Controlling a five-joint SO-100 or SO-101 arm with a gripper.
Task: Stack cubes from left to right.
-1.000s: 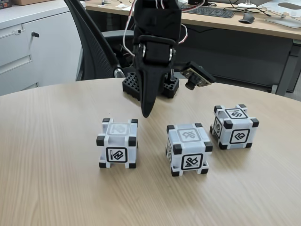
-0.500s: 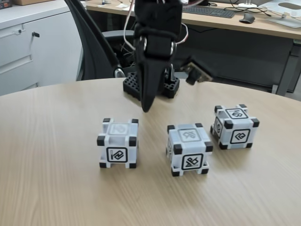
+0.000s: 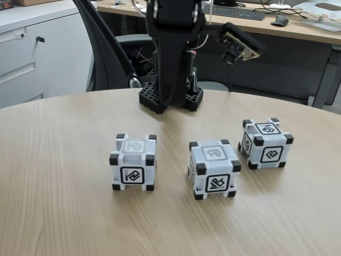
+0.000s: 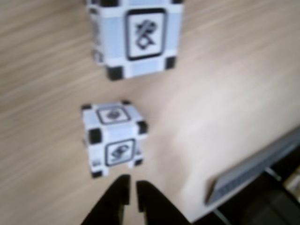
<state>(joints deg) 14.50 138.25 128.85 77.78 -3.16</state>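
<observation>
Three alike white-grey cubes with black corners stand in a row on the round wooden table: a left cube, a middle cube and a right cube, all apart from each other. My black arm hangs raised behind them, over its base. In the wrist view my gripper is shut, its fingers nearly touching with nothing between them. It points down beside a small cube. A larger cube lies at the top of that view.
The arm's black base sits at the table's far edge. Behind it are a dark office chair, a desk with a keyboard, and a white cabinet on the left. The table edge shows lower right in the wrist view.
The arm has lifted and the gripper tip has drawn back from behind the gap between the left and middle cubes toward the base. The wrist camera swung upward. The cubes have not moved.
</observation>
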